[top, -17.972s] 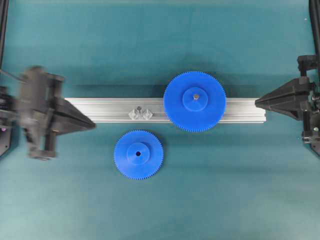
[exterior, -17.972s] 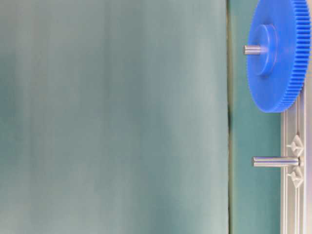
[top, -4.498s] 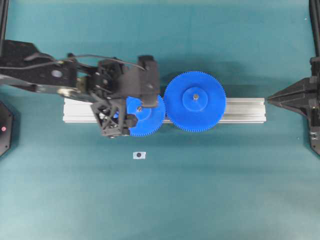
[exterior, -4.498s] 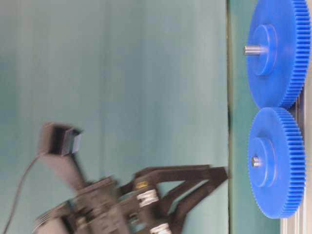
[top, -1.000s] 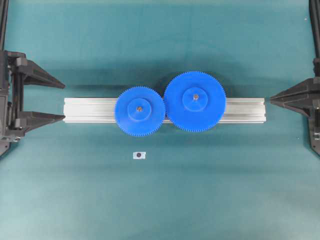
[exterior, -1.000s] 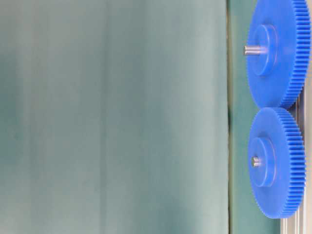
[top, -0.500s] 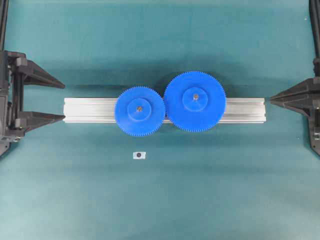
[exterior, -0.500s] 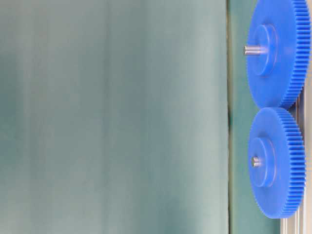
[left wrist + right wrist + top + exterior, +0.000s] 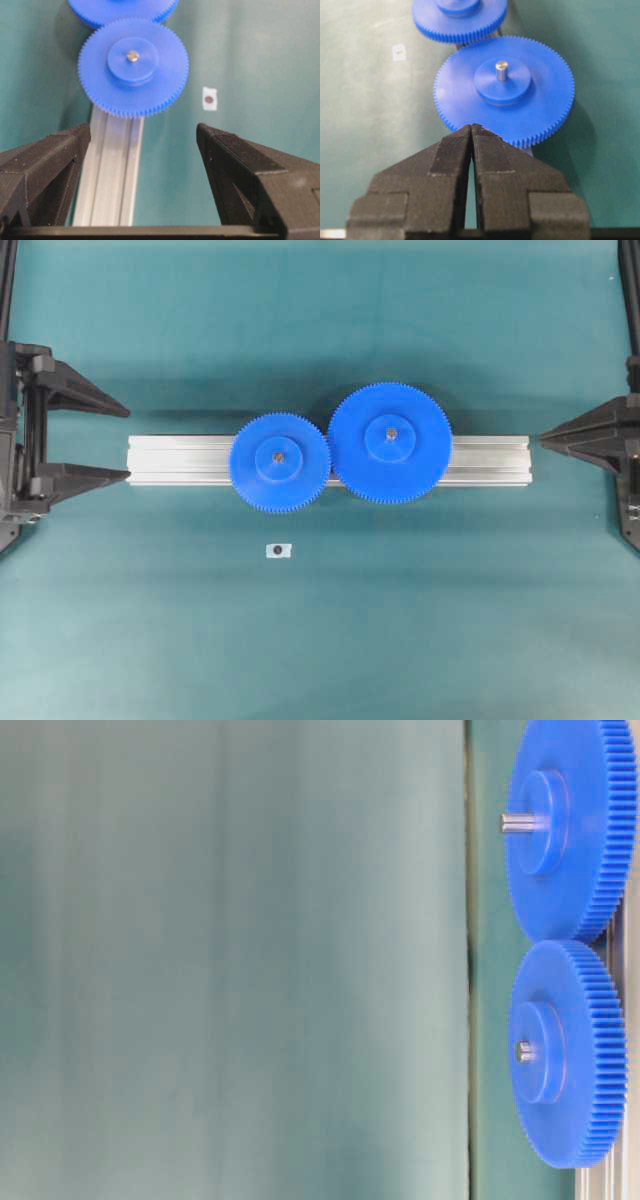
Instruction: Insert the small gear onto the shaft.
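The small gear [image 9: 279, 462] sits flat on the aluminium rail [image 9: 170, 460], threaded on the shaft, whose grey tip [image 9: 279, 456] shows in its hub. Its teeth meet the larger blue gear [image 9: 390, 443]. It also shows in the table-level view [image 9: 568, 1053], the left wrist view [image 9: 133, 66] and the right wrist view [image 9: 460, 17]. My left gripper [image 9: 128, 444] is open and empty at the left end of the rail. My right gripper [image 9: 543, 441] is shut and empty at the right end.
A small white tag with a dark dot [image 9: 279, 550] lies on the teal mat in front of the rail. The larger gear has its own pin [image 9: 501, 69]. Dark frame posts [image 9: 8, 280] stand at the far corners.
Nothing has moved in the last second. Earlier, my left gripper set the small gear from the mat onto the shaft, let go and drew back to the left edge.
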